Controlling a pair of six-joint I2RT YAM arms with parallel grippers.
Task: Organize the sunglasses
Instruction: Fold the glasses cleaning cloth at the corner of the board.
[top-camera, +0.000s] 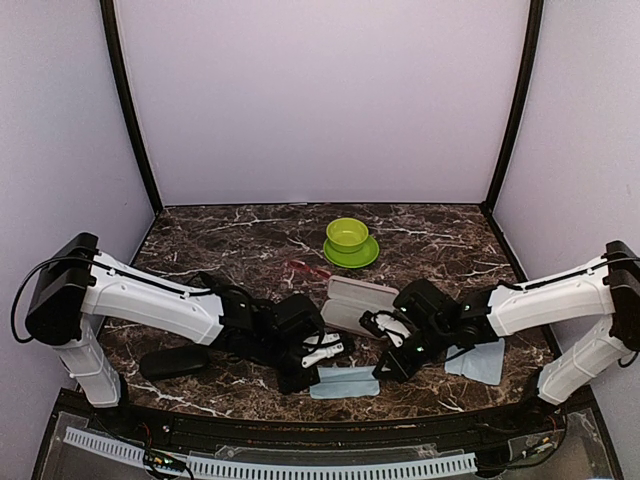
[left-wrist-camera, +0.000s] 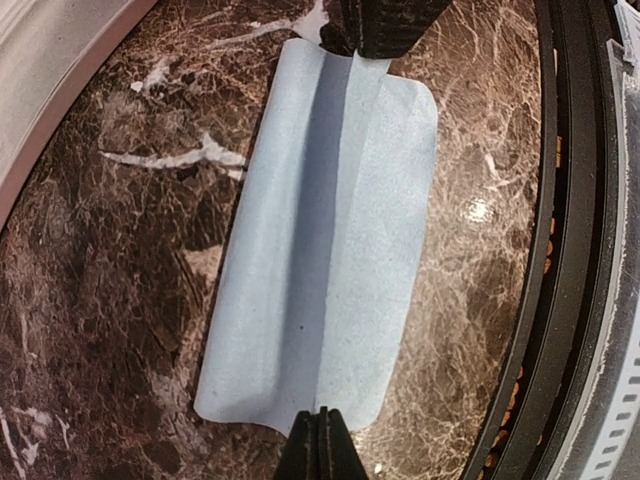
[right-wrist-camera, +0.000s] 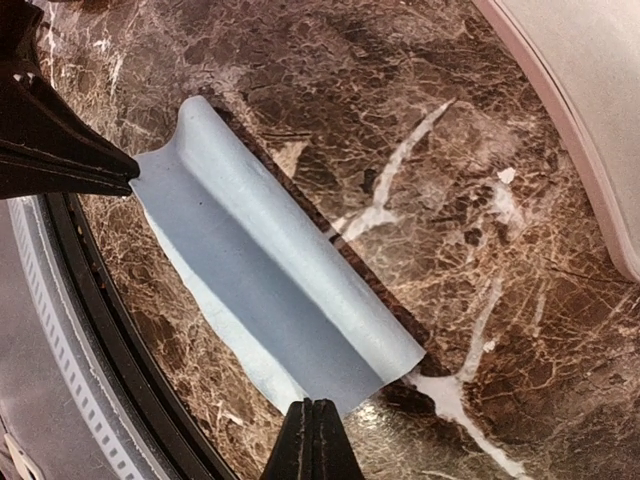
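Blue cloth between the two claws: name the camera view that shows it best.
Left wrist view: the blue cloth fills the frame, almost face-on, its edges and centre ridge clear. The right wrist view shows it slanted across the frame. The top view shows it only small, as a pale strip.

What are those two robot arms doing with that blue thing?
Both arms are working on a light blue cloth at the near edge of the table. The left gripper and the right gripper are each shut on one end of it, so it humps up in the middle. The red-framed glasses lie untouched farther back, near the pink case.
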